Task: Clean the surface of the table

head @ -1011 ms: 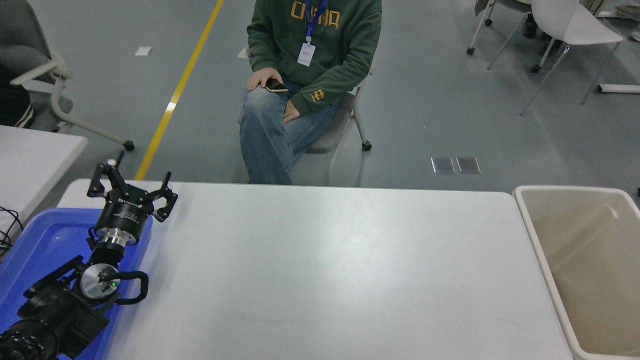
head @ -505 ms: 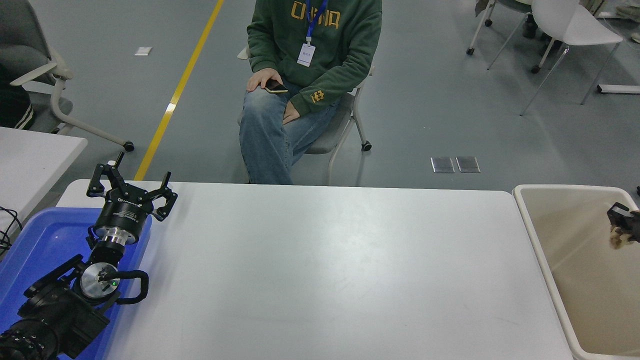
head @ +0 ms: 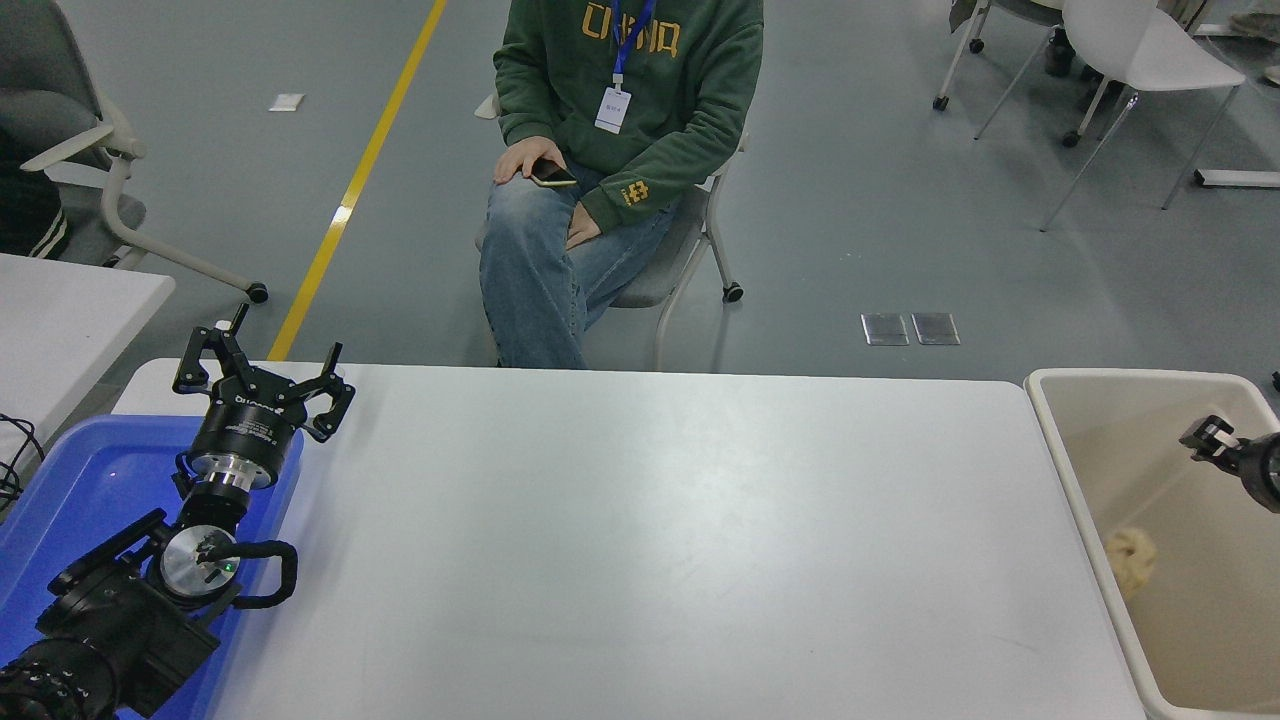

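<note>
**A:** Starting at the fingers: the right gripper (head: 1203,438) is only partly seen at the right edge, above the beige plastic bin (head: 1080,377). Nothing appears to be held, but how far it's spread can't be told. A pale crumpled wad (head: 1131,558) is seen falling inside the bin.

**B:** And the left gripper (head: 262,377)? It's spread wide, nothing gripped, parked over the blue plastic tray (head: 60,500).

**A:** Yep. The large matte white tabletop (head: 640,540) fills the middle, between tray and bin. It's judged rigid and smooth, nothing to be grabbed, just wiped.
</note>
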You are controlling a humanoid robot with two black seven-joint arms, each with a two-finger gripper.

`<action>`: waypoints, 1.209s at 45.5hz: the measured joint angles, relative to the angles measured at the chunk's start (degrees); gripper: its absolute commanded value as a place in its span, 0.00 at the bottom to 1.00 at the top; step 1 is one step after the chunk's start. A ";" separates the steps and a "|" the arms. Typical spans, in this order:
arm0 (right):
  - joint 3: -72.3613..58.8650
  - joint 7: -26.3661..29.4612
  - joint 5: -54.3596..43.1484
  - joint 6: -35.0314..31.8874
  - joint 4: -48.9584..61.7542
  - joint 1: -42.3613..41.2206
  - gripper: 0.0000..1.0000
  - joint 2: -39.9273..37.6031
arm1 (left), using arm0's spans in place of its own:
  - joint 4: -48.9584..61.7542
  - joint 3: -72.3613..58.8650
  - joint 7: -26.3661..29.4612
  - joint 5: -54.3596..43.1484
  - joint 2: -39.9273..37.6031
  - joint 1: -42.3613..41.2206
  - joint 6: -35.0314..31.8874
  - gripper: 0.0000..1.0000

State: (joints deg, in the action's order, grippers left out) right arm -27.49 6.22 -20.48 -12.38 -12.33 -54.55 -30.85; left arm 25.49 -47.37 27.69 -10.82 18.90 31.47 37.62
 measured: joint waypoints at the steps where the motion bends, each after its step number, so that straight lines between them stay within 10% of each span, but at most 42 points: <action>1: 0.19 0.00 0.01 0.03 0.01 0.00 1.00 -0.04 | 0.00 0.00 0.00 0.00 0.00 0.00 0.00 1.00; 55: 42.24 -0.51 22.70 2.24 -24.51 1.95 1.00 3.64 | 0.00 0.00 0.00 0.00 0.00 0.00 0.00 1.00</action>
State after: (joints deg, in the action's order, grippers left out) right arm 14.76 5.72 2.22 -10.14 -36.84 -52.60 -27.21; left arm 25.49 -47.37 27.68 -10.82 18.90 31.47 37.62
